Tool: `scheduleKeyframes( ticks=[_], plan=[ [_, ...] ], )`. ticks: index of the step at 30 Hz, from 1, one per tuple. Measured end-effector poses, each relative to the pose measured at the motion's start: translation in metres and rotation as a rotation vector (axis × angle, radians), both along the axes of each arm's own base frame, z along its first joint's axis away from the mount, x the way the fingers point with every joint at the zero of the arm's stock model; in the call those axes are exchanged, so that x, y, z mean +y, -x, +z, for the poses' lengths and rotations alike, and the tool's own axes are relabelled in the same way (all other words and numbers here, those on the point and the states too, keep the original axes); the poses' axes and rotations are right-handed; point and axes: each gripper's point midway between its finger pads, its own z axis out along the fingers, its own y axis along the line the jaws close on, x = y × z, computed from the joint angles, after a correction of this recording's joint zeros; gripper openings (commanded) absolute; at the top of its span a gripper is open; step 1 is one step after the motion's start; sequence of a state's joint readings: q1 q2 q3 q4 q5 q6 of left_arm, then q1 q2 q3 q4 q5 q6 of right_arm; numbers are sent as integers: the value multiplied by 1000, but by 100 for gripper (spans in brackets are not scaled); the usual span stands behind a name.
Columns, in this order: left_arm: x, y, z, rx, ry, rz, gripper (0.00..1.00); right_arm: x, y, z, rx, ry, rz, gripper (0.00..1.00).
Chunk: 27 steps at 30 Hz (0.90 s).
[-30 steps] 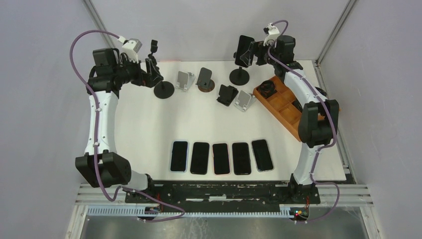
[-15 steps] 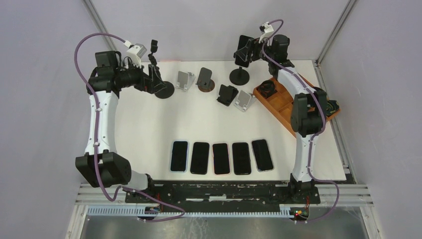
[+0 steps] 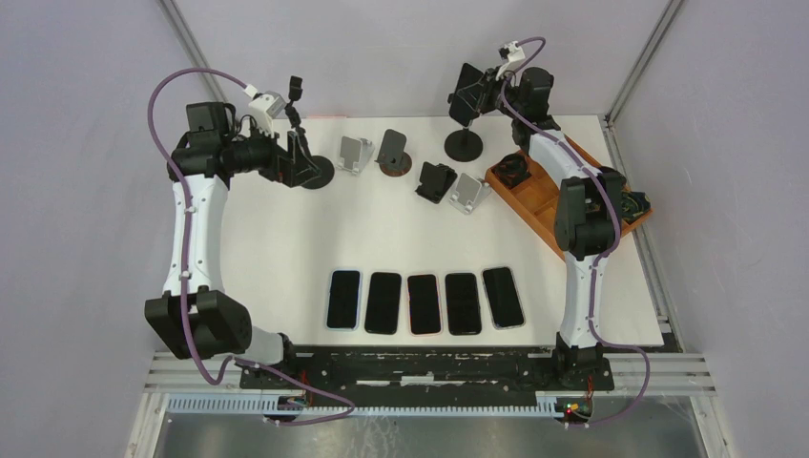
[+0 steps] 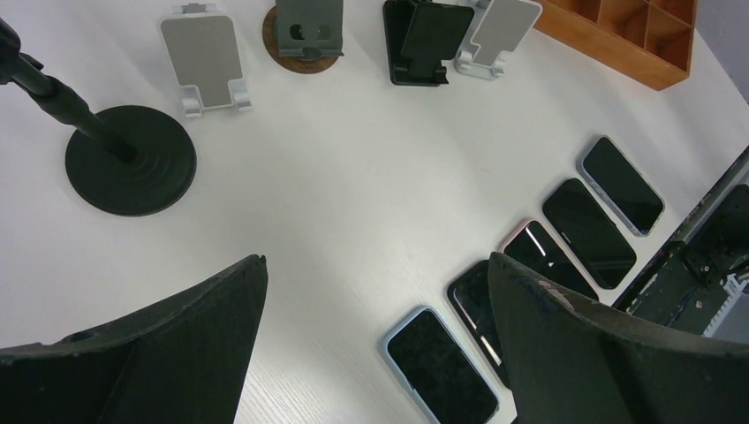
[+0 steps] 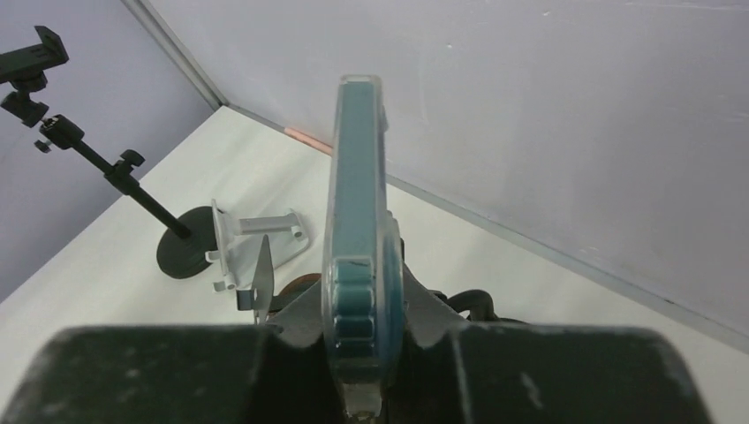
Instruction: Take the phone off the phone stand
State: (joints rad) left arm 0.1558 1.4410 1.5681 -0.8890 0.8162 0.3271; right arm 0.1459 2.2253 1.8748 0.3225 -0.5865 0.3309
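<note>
Black fingers, spread wide with nothing between them: that's the left end effector (image 4: 375,265), hovering over the white surface (image 3: 277,239) beside the empty pole stand (image 4: 131,161). It's parked out of the way, I'd say; this job belongs to the other side.

Moving across, a silver desk stand (image 4: 205,53) and its low neighbours sit bare along the back. Five spare phones (image 3: 424,303) lie flat in a row at the near edge, probably the ones already lifted off.

Now the action, far right corner. The phone (image 5: 355,221), in a teal case and seen edge-on from the wrist, sits up at the head of the tall phone stand (image 3: 465,148). The right end effector (image 5: 358,343) is pinching its two faces, since the flat sides give the pads their broadest hold. Whether the phone has cleared the cradle, I can't tell. A straight pull away from the clamp looks like the call. Last, a wooden tray (image 4: 636,40) at the far right, uninvolved.
</note>
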Motion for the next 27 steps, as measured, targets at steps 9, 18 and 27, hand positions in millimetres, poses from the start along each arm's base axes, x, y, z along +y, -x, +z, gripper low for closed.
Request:
scheduleKeyframes(
  ticks=[9,18,27],
  plan=[
    [-1,5,-6,20,-2,-14,100,-10,-10,8,-3,4,-72,0],
    [-4,7,-5,19,11,-29,100,-18,-15,20,-18,-4,-129,0],
    [-8,12,-4,34,32,-47,100,-19,22,111,-129,-43,-122,0]
  ],
)
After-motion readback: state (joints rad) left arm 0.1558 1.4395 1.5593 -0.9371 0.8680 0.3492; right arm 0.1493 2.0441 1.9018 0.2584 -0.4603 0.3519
